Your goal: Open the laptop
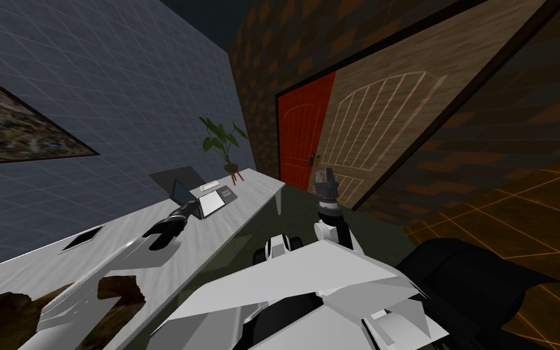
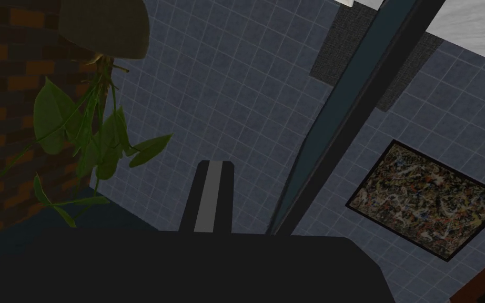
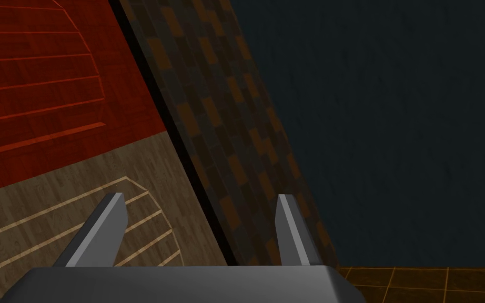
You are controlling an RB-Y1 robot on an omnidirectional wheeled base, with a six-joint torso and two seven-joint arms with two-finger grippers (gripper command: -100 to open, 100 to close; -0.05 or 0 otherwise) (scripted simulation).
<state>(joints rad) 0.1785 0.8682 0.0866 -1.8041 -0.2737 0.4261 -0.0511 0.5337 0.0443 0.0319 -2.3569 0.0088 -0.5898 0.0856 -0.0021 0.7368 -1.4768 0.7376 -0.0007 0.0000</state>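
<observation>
Sitting at the part-open laptop (image 1: 210, 203), the left pincer (image 1: 194, 210) has a gap I cannot tell; right pincer (image 3: 200, 198) stands wide.

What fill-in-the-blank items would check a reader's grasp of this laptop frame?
1. The laptop is reached by the robot's ___ arm.
2. The right gripper points toward the doors with its fingers ___.
3. At the far end of the table, beyond the laptop, stands a potted ___.

Missing words: left; open; plant.
</observation>
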